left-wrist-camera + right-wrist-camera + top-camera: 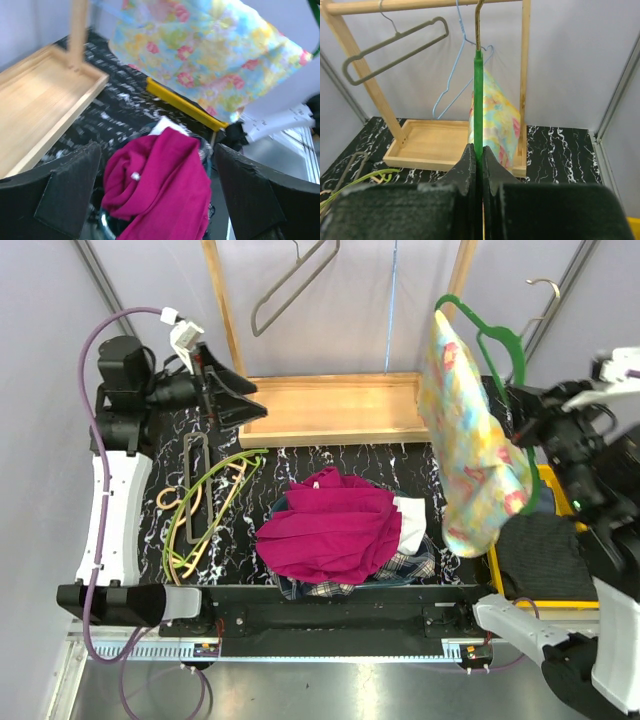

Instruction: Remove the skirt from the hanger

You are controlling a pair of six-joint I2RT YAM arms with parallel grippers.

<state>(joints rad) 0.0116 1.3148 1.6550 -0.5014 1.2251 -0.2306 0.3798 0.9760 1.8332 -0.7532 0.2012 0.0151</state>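
Observation:
The skirt (465,440) is a light floral cloth of yellow, blue and pink. It hangs from a green hanger (500,345) held in the air at the right of the table. My right gripper (522,408) is shut on the hanger's green bar. In the right wrist view the two jaws pinch the hanger (478,100), with the skirt (495,120) hanging beyond them. My left gripper (245,400) is open and empty at the back left. In its view the skirt (210,60) hangs well ahead of it.
A pile of clothes topped by a magenta garment (330,525) lies mid-table. A wooden rack (335,410) stands at the back with a grey hanger (295,285) and a blue wire hanger (455,90). Loose hangers (205,500) lie at left. A yellow tray (548,480) is at right.

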